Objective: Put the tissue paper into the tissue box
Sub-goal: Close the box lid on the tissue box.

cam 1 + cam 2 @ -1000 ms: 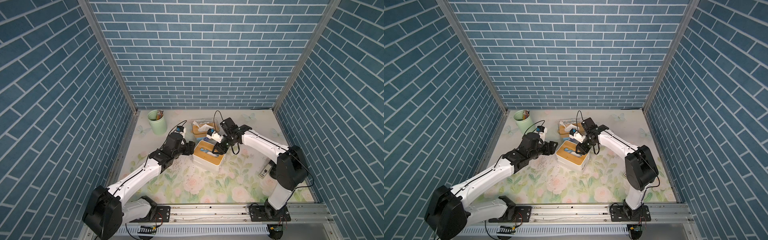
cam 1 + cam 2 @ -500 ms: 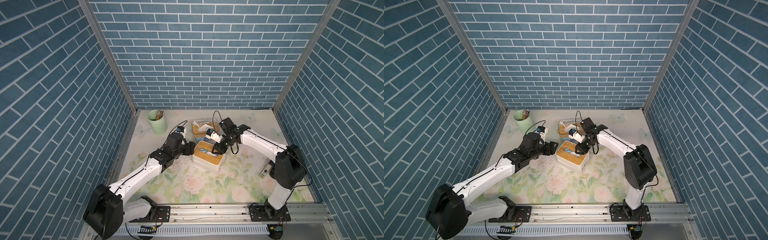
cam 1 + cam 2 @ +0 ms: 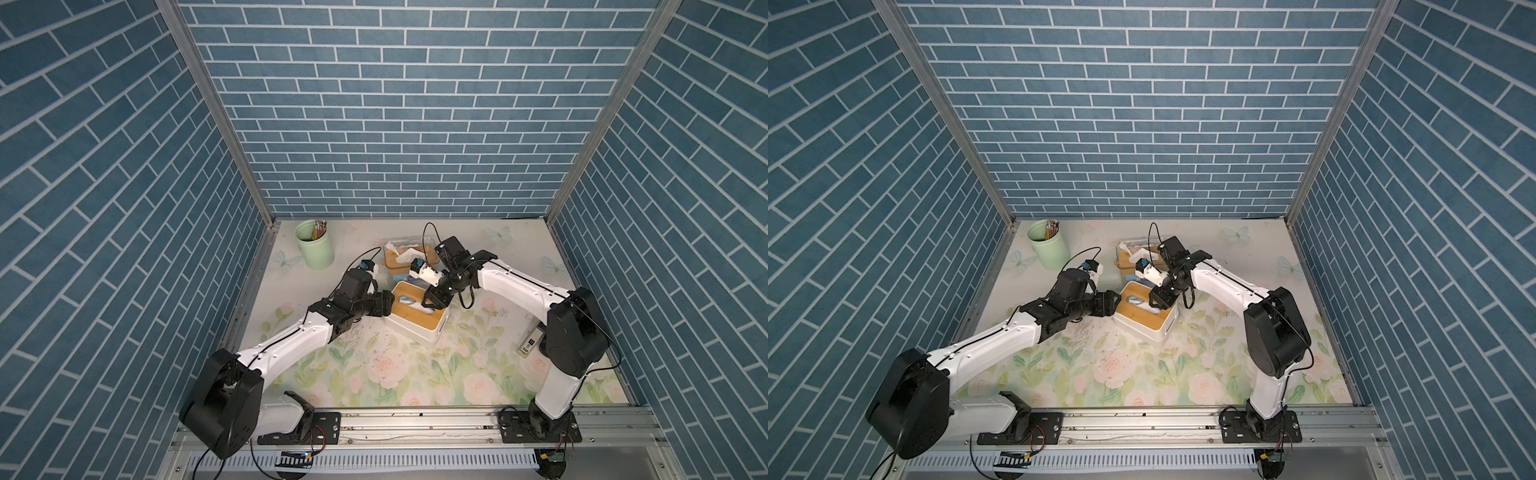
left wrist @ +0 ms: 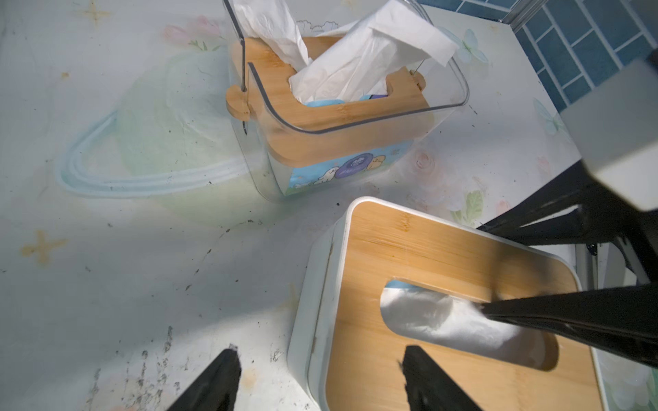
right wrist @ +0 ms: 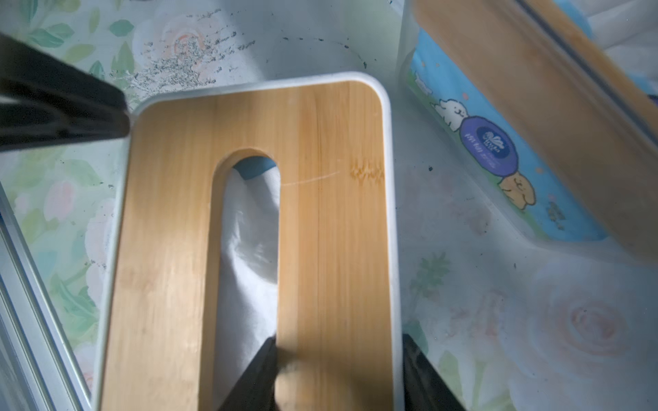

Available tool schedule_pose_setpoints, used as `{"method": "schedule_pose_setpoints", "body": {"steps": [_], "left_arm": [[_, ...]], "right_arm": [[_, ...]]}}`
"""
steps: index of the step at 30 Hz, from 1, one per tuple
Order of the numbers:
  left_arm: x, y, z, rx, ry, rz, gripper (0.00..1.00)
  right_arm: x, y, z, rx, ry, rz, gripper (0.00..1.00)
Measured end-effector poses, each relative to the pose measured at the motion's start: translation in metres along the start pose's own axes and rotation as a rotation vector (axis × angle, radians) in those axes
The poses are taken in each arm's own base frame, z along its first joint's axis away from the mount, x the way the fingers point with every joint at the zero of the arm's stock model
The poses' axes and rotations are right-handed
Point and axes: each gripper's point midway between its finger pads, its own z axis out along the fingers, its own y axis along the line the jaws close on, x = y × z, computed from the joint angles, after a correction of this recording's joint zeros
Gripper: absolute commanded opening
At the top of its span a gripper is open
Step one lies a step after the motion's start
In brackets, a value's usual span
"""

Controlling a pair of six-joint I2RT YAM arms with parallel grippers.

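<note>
We judged the job nearly done but not finished: the tissue paper [image 5: 249,256] lay mostly down inside the white tissue box [image 4: 313,320], showing as a crumpled white mass through the long slot in the bamboo lid [image 4: 427,249], and nothing of it stood above the lid in the wrist views. The right jaws gripped the box by one long side; one finger [image 5: 256,373] reached into the slot and rested on the paper, while its partner [image 5: 420,366] pressed on the outside of the box's long wall. The left jaws were wide open, straddling a corner of the box, with one finger [image 4: 220,380] over the bench [image 4: 106,284] and the other [image 4: 431,380] over the lid, holding nothing. What seemed left was a last tuck and a withdrawal. The box's inside was hidden but for the slot, where a scrap of blue [image 5: 254,165] hinted at a pack beneath, so we could not tell how deep the paper sat. The right wrist view was blurred. In both top views the right arm [image 3: 519,286] covered one end of the slot. A clear container [image 4: 356,122] beyond it held its own tissues [image 4: 356,60]; a small object [image 3: 530,345] by the right arm's base was too small to name.
</note>
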Motion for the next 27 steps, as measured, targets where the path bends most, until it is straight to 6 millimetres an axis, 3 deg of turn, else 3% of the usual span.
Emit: {"method": "schedule_pose_setpoints", "body": {"steps": [8, 16, 22, 27], "left_arm": [[0.004, -0.002, 0.010, 0.017, 0.018, -0.011, 0.85], [0.003, -0.002, 0.014, 0.022, 0.014, -0.011, 0.85], [0.005, -0.001, 0.016, 0.019, 0.021, -0.011, 0.85], [0.006, 0.000, 0.021, 0.016, 0.032, -0.011, 0.85]], "right_arm": [[-0.002, -0.001, 0.000, 0.007, -0.010, -0.003, 0.52], [0.002, 0.001, -0.003, 0.014, -0.030, 0.009, 0.84], [0.002, 0.002, -0.013, 0.017, -0.078, 0.020, 0.89], [0.008, -0.002, -0.040, 0.023, -0.189, 0.095, 0.90]]}}
